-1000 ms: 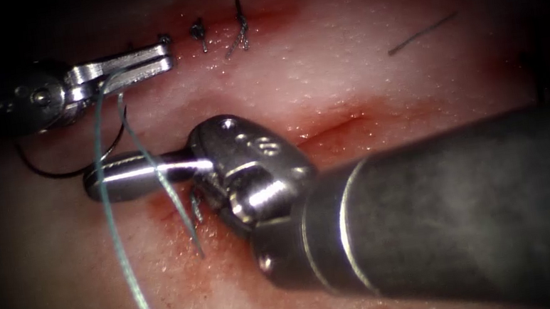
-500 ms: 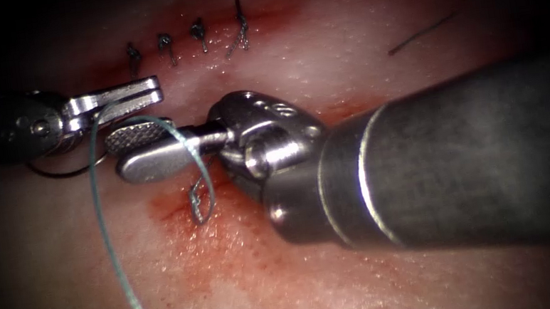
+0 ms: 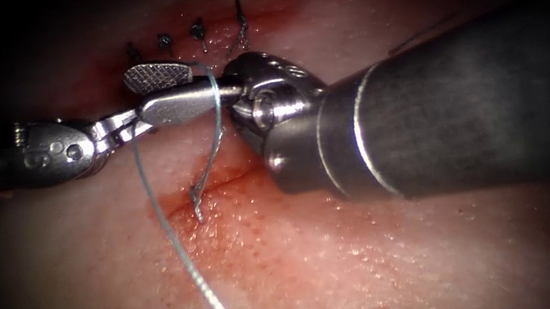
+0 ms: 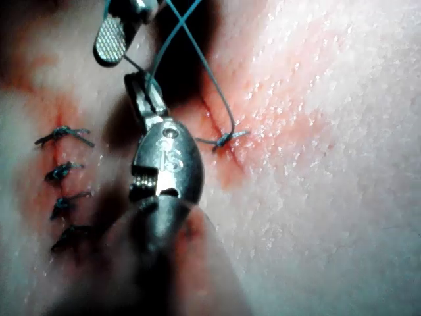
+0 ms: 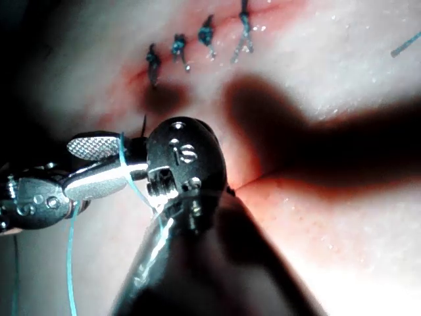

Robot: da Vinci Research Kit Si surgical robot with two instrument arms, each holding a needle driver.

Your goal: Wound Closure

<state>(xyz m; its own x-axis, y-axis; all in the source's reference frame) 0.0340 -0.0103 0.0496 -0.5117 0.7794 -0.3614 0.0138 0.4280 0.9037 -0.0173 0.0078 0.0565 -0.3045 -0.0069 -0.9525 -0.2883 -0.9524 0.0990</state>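
Observation:
My left tool (image 3: pixel 134 120) comes in from the left, its jaws shut on the teal thread (image 3: pixel 151 193), which trails down toward the front. My right tool (image 3: pixel 136 95) reaches in from the right with its jaws open, holding nothing. The thread is draped over its lower jaw (image 3: pixel 214 91) and runs down to a knotted stitch (image 3: pixel 196 203) at the left end of the cut (image 3: pixel 228 177). The left wrist view has the left tool's jaws (image 4: pixel 135 82) on the thread above that knot (image 4: pixel 223 139). In the right wrist view the open jaws (image 5: pixel 71 168) carry the thread (image 5: pixel 123 155).
A row of several finished dark stitches (image 3: pixel 201 34) lies just behind the tools, also seen as stitches (image 5: pixel 181 46) and stitches (image 4: pixel 62 171). Red fluid (image 3: pixel 243 231) stains the tissue around the cut. A loose cut end of thread (image 5: pixel 404 45) lies far right.
The right tool's jaws opened, and it rose toward the stitch row with the thread looped over its lower jaw. The left tool moved down and in under it, still gripping the thread.

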